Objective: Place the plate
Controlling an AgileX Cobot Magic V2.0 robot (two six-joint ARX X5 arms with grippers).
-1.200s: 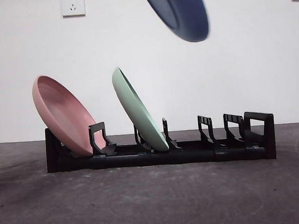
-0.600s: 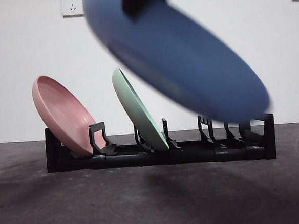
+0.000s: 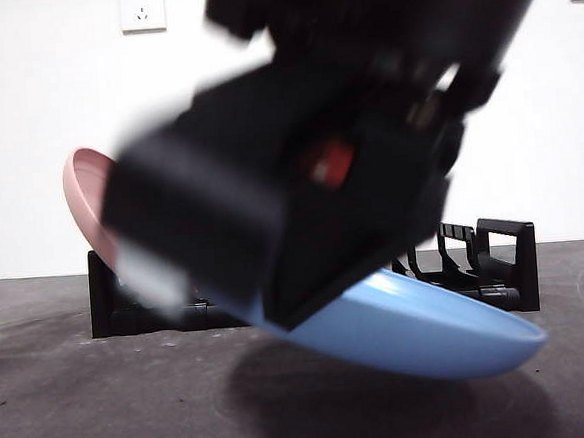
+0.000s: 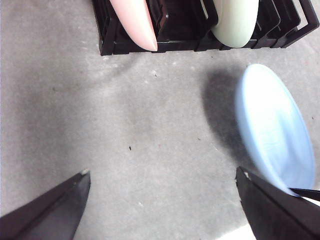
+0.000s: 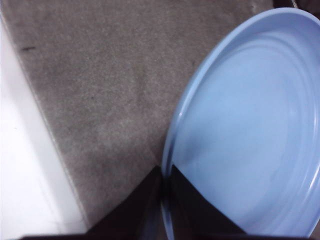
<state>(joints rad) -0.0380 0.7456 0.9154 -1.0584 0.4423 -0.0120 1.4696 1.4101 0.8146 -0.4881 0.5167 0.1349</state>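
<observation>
My right gripper (image 3: pixel 279 315) is shut on the rim of the light blue plate (image 3: pixel 430 335), which hangs tilted just above the table in front of the black rack (image 3: pixel 495 255). The right wrist view shows the jaws (image 5: pixel 165 200) pinching the plate's (image 5: pixel 250 130) edge. The arm fills most of the front view and hides the green plate there. From the left wrist camera, the blue plate (image 4: pixel 272 130) appears blurred near the rack (image 4: pixel 175 42), which holds a pink plate (image 4: pixel 135 22) and a green plate (image 4: pixel 235 22). My left gripper (image 4: pixel 162 177) is open over bare table, holding nothing.
The pink plate (image 3: pixel 84 183) leans in the rack's left end. The slots at the rack's right end (image 3: pixel 459 242) stand without plates. A white wall with outlets (image 3: pixel 142 9) rises behind the grey table (image 3: pixel 85 414).
The right arm has swung the blue plate down from the top of the picture to just above the table in front of the rack, and now blocks the green plate.
</observation>
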